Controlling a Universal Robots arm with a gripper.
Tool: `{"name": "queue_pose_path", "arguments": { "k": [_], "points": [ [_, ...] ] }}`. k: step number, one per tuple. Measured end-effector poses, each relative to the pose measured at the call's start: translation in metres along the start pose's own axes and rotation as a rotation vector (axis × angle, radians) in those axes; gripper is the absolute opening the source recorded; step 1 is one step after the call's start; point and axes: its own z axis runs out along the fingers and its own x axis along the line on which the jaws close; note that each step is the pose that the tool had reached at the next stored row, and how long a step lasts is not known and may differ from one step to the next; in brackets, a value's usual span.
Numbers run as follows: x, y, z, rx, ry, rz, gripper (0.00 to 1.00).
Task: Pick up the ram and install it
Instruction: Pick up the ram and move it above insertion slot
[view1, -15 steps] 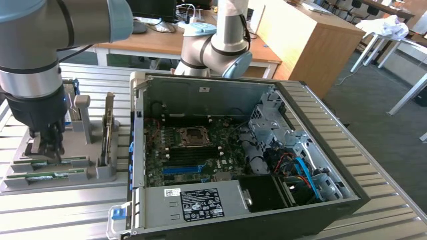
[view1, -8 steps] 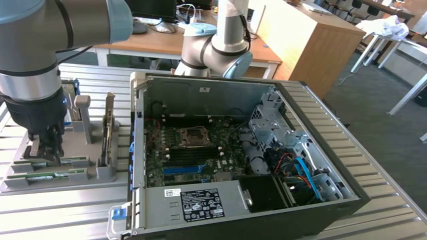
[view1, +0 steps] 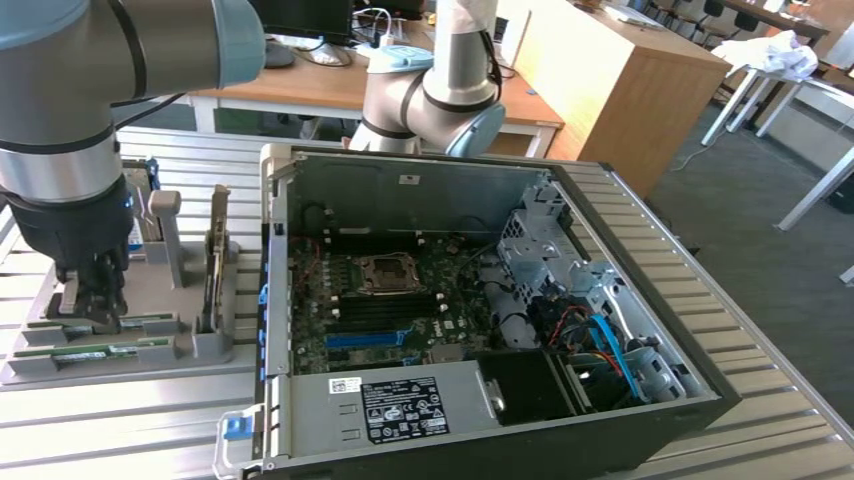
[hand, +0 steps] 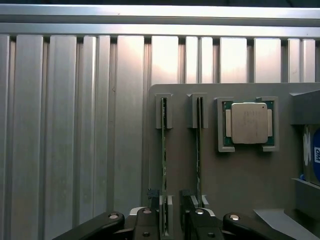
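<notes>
1. Surface (view1: 134, 430): ribbed aluminium; carries an open computer case and a grey holder side by side, the holder toward the exterior view's left.
2. Computer case (view1: 400, 195): side open; motherboard (view1: 387, 310) exposed and lying flat inside.
3. Arm (view1: 80, 100): reaches down over the holder, apart from the case interior.
4. Holder (hand: 240, 190): grey plate with slotted brackets and recesses; bears two sticks, a processor and a hard drive.
5. Hand (hand: 170, 226): lowered close over the holder; fingers (hand: 142, 225) slightly parted, gripping nothing.
6. Hard drive (hand: 312, 155): blue-labelled; beyond the processor, on the side away from the sticks.
7. Processor (hand: 248, 123): square, silver-lidded; seated in its own recess just beside the second stick (hand: 199, 150).
8. Ram (hand: 163, 150): green stick standing on its long edge in the slot nearest the holder's edge, parallel to the second stick; one end lies between the hand's parted fingers, one finger on either side; whether either finger touches it cannot be told; it sits in the holder, not in the case.
</notes>
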Motion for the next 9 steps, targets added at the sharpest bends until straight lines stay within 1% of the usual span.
{"name": "queue_pose_path", "arguments": {
  "k": [9],
  "points": [
    [0.0,-0.0001,0.0045,-0.0003,0.0002,0.0,0.3]
  ]
}}
